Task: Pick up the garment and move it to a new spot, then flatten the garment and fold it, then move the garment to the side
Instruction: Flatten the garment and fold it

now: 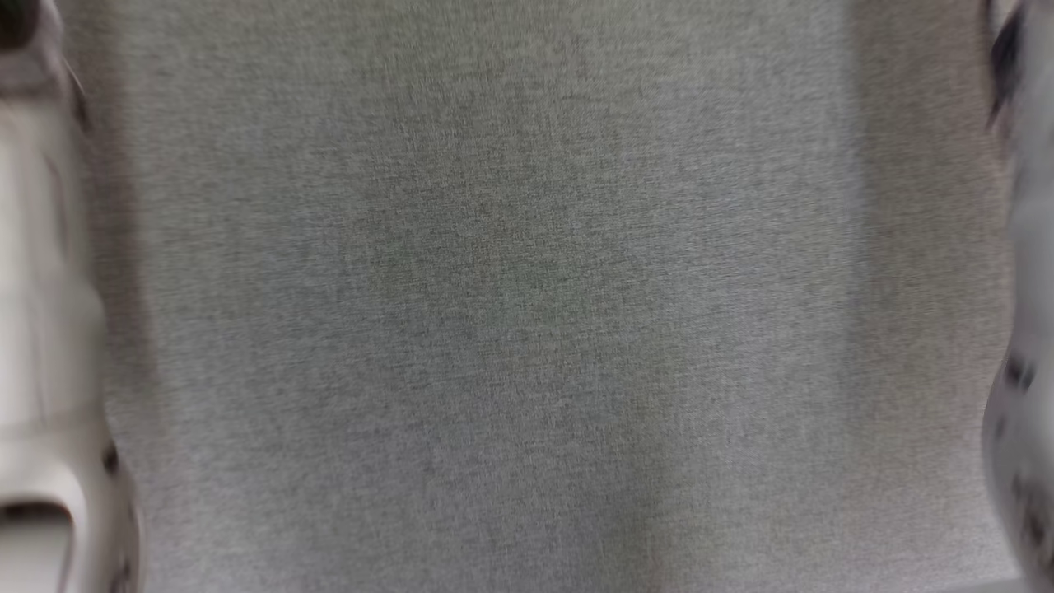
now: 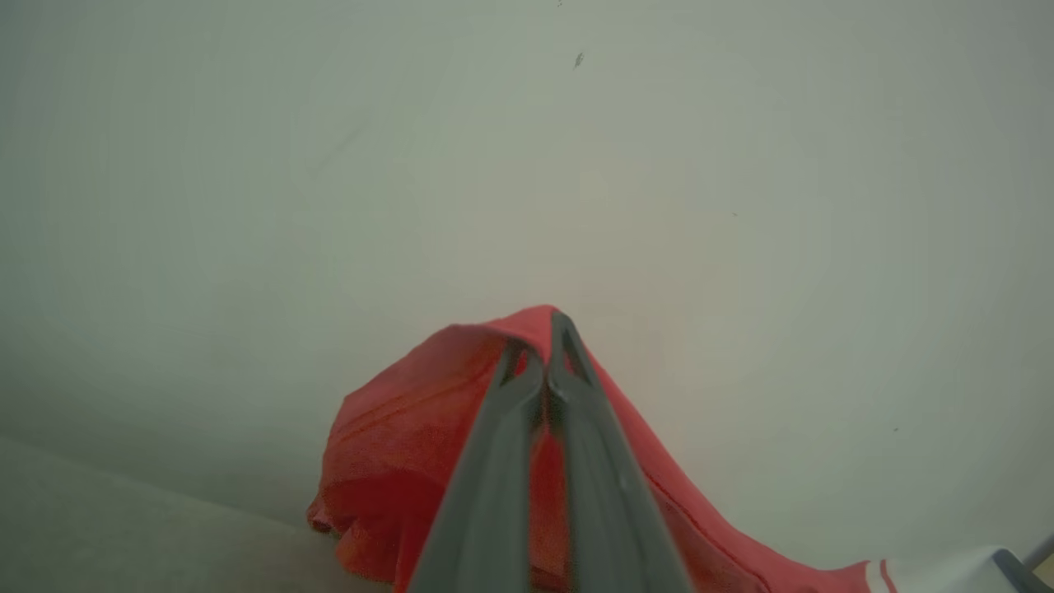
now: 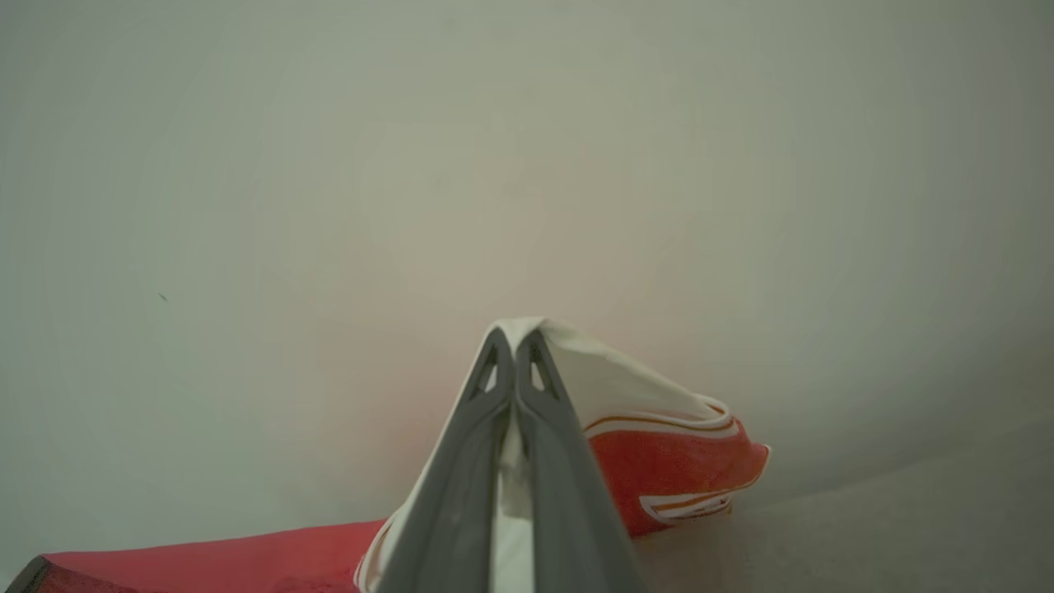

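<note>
Head view: blurred, grey cloth surface [image 1: 527,296] below me, my pale left forearm [image 1: 41,329] at one edge and right forearm [image 1: 1025,329] at the other, set wide apart, I judge so the cloth hangs stretched between them. Left wrist view: my left claw [image 2: 547,346] pinched tight on a red fold of the garment [image 2: 395,445], the rest draping down under the fingers. Right wrist view: my right claw [image 3: 515,354] clamped on a white, orange-striped part of the same garment [image 3: 675,461], red running off sideways. Two-point hold, likely so it lands spread out, ready for flattening; whether it touches the surface, cannot tell
</note>
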Robot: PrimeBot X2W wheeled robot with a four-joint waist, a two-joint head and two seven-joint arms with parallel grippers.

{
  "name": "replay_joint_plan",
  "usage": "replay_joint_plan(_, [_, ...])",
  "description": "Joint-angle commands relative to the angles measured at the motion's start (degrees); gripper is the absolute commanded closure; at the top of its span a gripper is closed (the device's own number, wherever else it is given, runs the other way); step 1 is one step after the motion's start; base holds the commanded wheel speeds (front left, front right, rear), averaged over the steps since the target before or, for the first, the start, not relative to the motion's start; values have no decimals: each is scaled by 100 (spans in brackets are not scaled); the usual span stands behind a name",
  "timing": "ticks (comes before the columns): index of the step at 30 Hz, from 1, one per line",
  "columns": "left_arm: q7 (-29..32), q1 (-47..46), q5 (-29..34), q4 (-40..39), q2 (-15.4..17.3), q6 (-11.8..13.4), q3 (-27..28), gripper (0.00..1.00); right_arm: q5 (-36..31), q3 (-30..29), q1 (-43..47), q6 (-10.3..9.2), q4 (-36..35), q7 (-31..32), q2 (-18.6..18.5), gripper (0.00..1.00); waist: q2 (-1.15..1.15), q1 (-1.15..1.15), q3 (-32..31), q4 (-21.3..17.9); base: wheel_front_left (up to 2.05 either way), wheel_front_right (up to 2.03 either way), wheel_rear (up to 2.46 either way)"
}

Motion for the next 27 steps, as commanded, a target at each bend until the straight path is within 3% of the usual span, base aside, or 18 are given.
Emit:
replay_joint_plan(1, [-10, 295, -93, -36, 106, -12, -58, 100, 118, 67, 363, 15, -116, 122, -80, 100, -1, 0, -509, 29, 0, 0, 0])
replay_joint_plan(7, [-10, 1891, -548, -133, 353, -11, -414, 100, 534, 334, 2286, 15, -979, 1279, -408, 100, -1, 0, -1460, -77, 0, 0, 0])
replay_joint_plan(14, [111, 3697, -943, 71, 448, -4, -769, 100, 165, 211, 4443, 15, -1890, 3109, -790, 100, -1, 0, -2515, -138, 0, 0, 0])
replay_joint_plan(19, [128, 4464, -1083, 119, 405, 12, -773, 100, -77, -105, 5343, 15, -2353, 3873, -709, 100, -1, 0, -2993, -151, 0, 0, 0])
replay_joint_plan(27, [231, 5429, -1212, -194, 310, 76, -828, 100, -644, -519, 6111, 15, -2705, 4460, -499, 100, -1, 0, -3383, -83, 0, 0, 0])
